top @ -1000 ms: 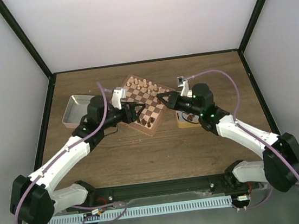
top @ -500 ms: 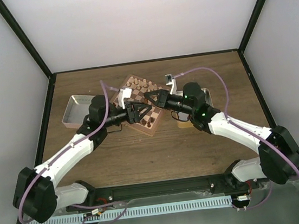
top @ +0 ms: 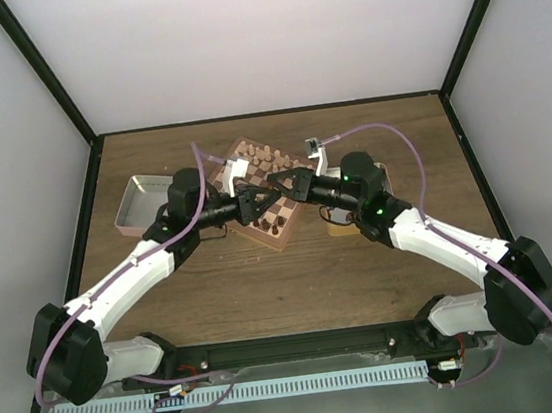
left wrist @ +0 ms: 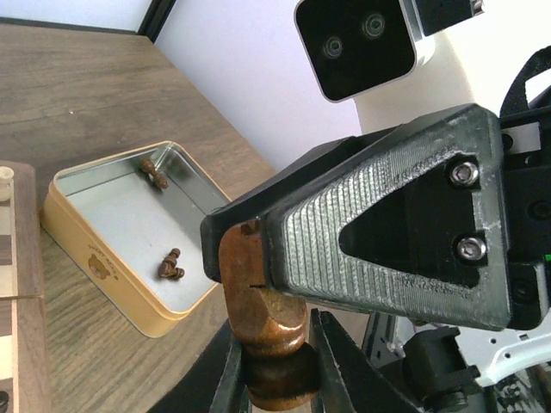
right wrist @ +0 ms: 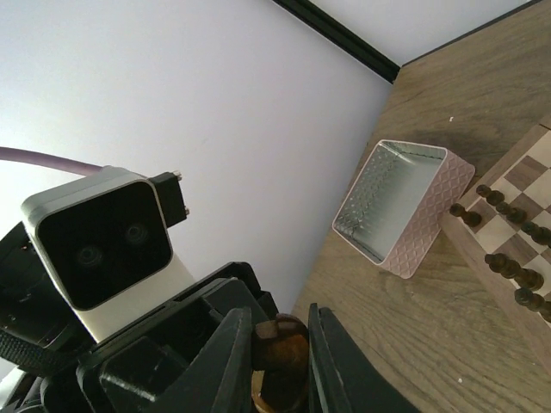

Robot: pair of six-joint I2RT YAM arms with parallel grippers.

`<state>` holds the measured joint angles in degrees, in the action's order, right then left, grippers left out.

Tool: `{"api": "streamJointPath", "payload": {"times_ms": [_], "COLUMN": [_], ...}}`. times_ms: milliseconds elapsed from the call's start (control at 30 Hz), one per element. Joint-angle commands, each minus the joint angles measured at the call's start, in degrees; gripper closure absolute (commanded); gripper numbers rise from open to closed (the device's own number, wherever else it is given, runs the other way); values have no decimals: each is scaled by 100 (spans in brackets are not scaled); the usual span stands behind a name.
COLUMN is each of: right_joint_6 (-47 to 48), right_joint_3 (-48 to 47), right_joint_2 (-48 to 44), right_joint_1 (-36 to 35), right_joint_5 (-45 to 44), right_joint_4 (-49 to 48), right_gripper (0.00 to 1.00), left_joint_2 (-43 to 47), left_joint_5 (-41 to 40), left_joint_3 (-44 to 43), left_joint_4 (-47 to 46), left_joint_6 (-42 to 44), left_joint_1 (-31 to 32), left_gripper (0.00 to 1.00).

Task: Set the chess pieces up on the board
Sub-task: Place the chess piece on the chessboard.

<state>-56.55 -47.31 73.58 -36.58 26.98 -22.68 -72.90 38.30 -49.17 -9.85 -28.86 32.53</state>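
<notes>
Left wrist shows left end effector [left wrist: 277, 383] and right end effector [left wrist: 244, 256] both pinching one chess piece [left wrist: 261, 314]; it looks light and slippery, so grip its fat base.

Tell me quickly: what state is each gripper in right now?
Left gripper: closed on a small dark brown wooden chess piece.
Right gripper: closed on the same piece, so both grip it at once.

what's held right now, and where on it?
One dark brown chess piece, gripped by both arms: left gripper pinches one rounded end, right gripper the opposite end.
</notes>
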Motion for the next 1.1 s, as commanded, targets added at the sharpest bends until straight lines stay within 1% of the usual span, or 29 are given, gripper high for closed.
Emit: {"api": "streamJointPath", "payload": {"times_ms": [0,67,100,133,200,267,333,467,600,667,767,1067], "right_joint_6": [254,400,528,697,1094,1520,1856,2495,3531,3884,4156,4179], "right_joint_3": [-63,-129,-185,-295,-581,-928,-1260,-1741,-1997,-2084,-2174,-2092], "right_joint_2": [-271,-314,-343,-387,-483,-551,-564,-460,-524,-588,-637,-509], "right_joint_1": [-60,-60,-60,-56,-51,-35,4,121,131,131,133,131], "right_joint_5": [167,186,221,217,146,162,248,656,1058,1344,1651,2152], "right_joint_4": [216,391,514,731,1239,1744,2216,3001,3603,3803,3998,4011], "right_gripper": [83,77,71,63,49,41,37,36,37,37,37,41], "left_joint_2": [119,169,190,215,262,283,294,350,566,642,681,646], "left_joint_5": [-194,-55,49,115,121,121,120,431,907,1171,1210,1250], "left_joint_3": [-195,-259,-293,-378,-579,-789,-947,-1171,-1192,-1185,-1184,-1184], "left_joint_4": [414,577,707,885,1423,1990,2486,3217,3435,3427,3394,3384], "left_joint_6": [560,864,1061,1271,1721,2249,2729,3683,4320,4435,4467,4494], "left_joint_1": [-19,-20,-19,-19,-19,-19,-19,-19,-17,-10,-10,-10], "left_gripper": [87,91,92,93,94,94,94,93,91,91,91,90]}}
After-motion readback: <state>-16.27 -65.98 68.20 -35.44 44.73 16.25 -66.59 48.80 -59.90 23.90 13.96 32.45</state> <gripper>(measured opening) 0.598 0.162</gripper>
